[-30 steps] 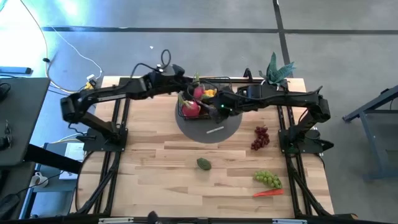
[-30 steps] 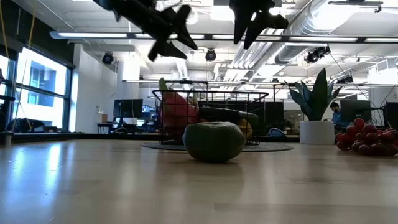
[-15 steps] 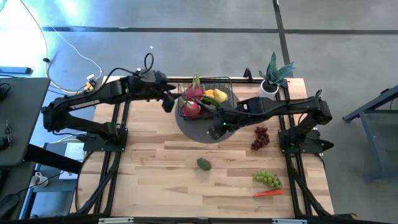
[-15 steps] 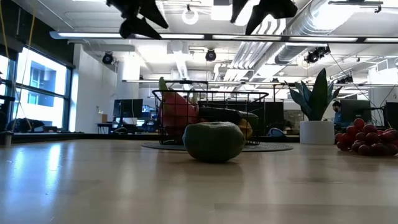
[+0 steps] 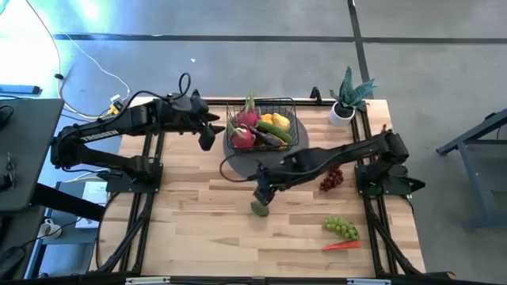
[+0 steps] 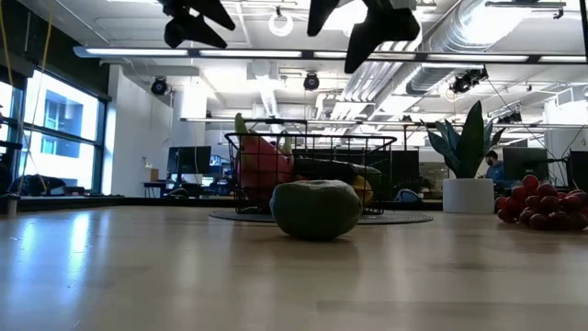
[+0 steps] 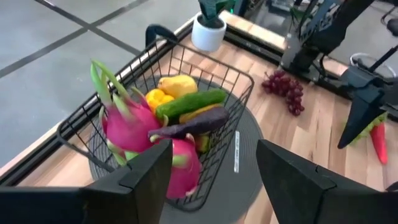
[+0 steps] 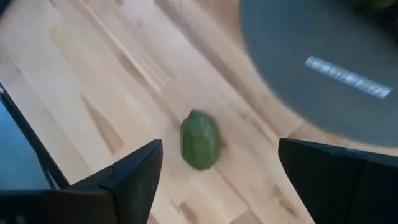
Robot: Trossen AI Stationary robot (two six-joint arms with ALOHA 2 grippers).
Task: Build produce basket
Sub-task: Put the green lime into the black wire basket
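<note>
Both of my arms have pulled away from the basket point(image 5: 262, 129): my right gripper point(image 5: 262, 195) has swung out over the bare table and now hovers above the green fruit point(image 5: 259, 208), fingers spread wide and empty. My left gripper point(image 5: 207, 136) has retreated just beside the basket, also spread and empty. I judge this fruit is my next pick. It is small, rounded and dull green, lying alone on the wood, well apart from the basket, which holds dragon fruits point(image 7: 134, 121), a cucumber point(image 7: 189, 103) and an eggplant point(image 7: 189, 126).
</note>
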